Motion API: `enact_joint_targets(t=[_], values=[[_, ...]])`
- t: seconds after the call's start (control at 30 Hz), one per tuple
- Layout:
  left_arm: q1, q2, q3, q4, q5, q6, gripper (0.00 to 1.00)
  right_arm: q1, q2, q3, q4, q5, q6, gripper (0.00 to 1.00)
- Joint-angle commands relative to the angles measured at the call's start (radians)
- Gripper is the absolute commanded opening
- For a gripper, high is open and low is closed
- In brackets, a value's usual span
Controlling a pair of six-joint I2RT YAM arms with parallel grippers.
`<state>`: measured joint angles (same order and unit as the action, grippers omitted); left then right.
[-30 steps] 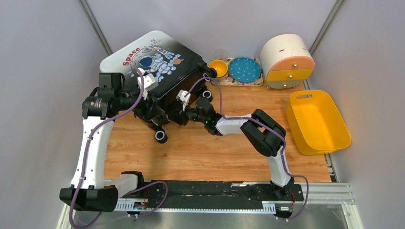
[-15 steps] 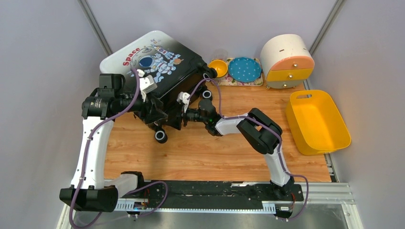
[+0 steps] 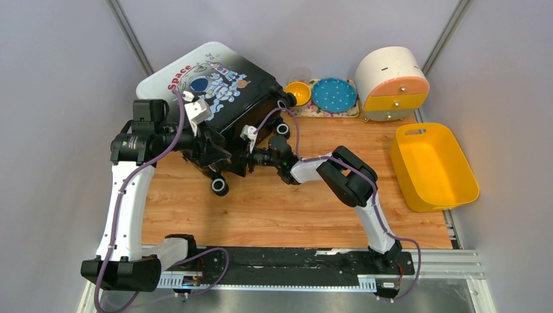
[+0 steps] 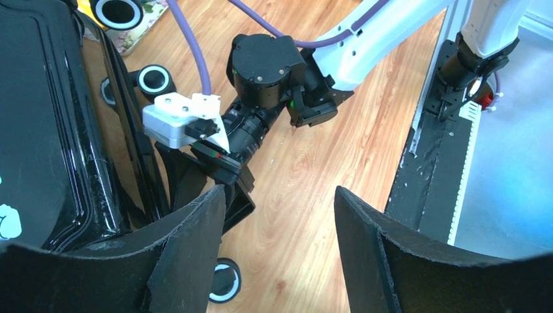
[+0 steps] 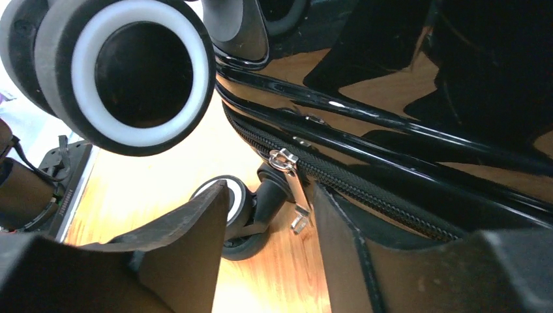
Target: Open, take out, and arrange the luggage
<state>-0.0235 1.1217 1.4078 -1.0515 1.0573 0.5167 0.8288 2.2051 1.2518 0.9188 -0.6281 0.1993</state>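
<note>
The luggage [image 3: 215, 81], a silver-white hard-shell suitcase with an astronaut and red "Space" print, lies shut at the back left, its black wheeled end toward me. My left gripper [image 3: 217, 152] is open and empty at that end; in the left wrist view [image 4: 280, 195] wood, a suitcase wheel and the tip of my right gripper show between its fingers. My right gripper [image 3: 240, 158] is open beside it, under the suitcase's lower edge. In the right wrist view [image 5: 270, 195] the silver zipper pull [image 5: 291, 179] hangs on the closed zipper [image 5: 365, 189], close against the right finger [image 5: 345, 235]. Wheels [image 5: 124, 72] crowd around.
A yellow plastic bin [image 3: 432, 166] stands at the right. A round cream-and-orange drawer box [image 3: 391, 83] is at the back right, next to a mat with a blue plate [image 3: 334, 94] and an orange bowl [image 3: 298, 92]. One suitcase wheel [image 3: 219, 186] rests on the wood.
My right gripper has opened under the suitcase's edge. My left wrist has shifted slightly up and right. The suitcase stays shut.
</note>
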Motion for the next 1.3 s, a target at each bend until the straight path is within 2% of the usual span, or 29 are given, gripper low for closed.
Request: enact_joint_targets(t=[0.0,0.13,0.2,0.33,0.37,0.47,0.57,0.6,0.63,0.67,0.77,0.9,1.07,1.27], values=[[0.005,-0.025,0.026,0.036,0.033,-0.026,0.7,0.015,0.031,0.072,0.068,-0.013,0.04,0.55],[0.005,-0.031,0.014,0.045,0.033,-0.037,0.7,0.024,0.057,0.101,0.066,0.011,0.063,0.53],[0.005,-0.034,0.002,0.041,0.027,-0.03,0.7,0.026,0.062,0.115,0.063,0.016,0.066,0.45],[0.005,-0.008,0.014,-0.065,-0.011,0.09,0.7,0.02,0.035,0.106,0.02,0.056,0.072,0.22],[0.005,0.001,0.034,-0.132,-0.019,0.171,0.7,0.015,0.024,0.098,0.005,0.059,0.08,0.12],[0.005,0.049,0.083,-0.228,-0.052,0.27,0.73,0.003,-0.022,0.075,-0.05,0.097,0.072,0.0],[0.005,0.075,0.099,-0.208,-0.072,0.235,0.72,-0.008,-0.057,0.06,-0.116,0.128,0.068,0.0],[0.005,0.076,0.092,-0.194,-0.069,0.224,0.72,-0.008,-0.068,0.057,-0.13,0.128,0.071,0.04],[0.005,0.067,0.086,-0.177,-0.063,0.197,0.72,-0.01,-0.073,0.051,-0.132,0.105,0.071,0.13],[0.005,0.06,0.068,-0.144,-0.062,0.184,0.72,-0.01,-0.076,0.038,-0.115,0.097,0.074,0.36],[0.005,0.027,0.025,-0.085,-0.066,0.154,0.72,-0.005,-0.068,0.005,-0.029,0.084,0.107,0.57],[0.005,0.013,0.008,-0.062,-0.063,0.128,0.72,-0.002,-0.032,0.041,-0.041,0.099,0.121,0.58],[0.005,0.012,-0.006,-0.025,-0.062,0.091,0.72,0.001,0.016,0.103,-0.029,0.094,0.155,0.44],[0.005,0.006,-0.035,0.002,-0.053,0.062,0.72,0.015,0.05,0.13,-0.005,0.08,0.178,0.42]])
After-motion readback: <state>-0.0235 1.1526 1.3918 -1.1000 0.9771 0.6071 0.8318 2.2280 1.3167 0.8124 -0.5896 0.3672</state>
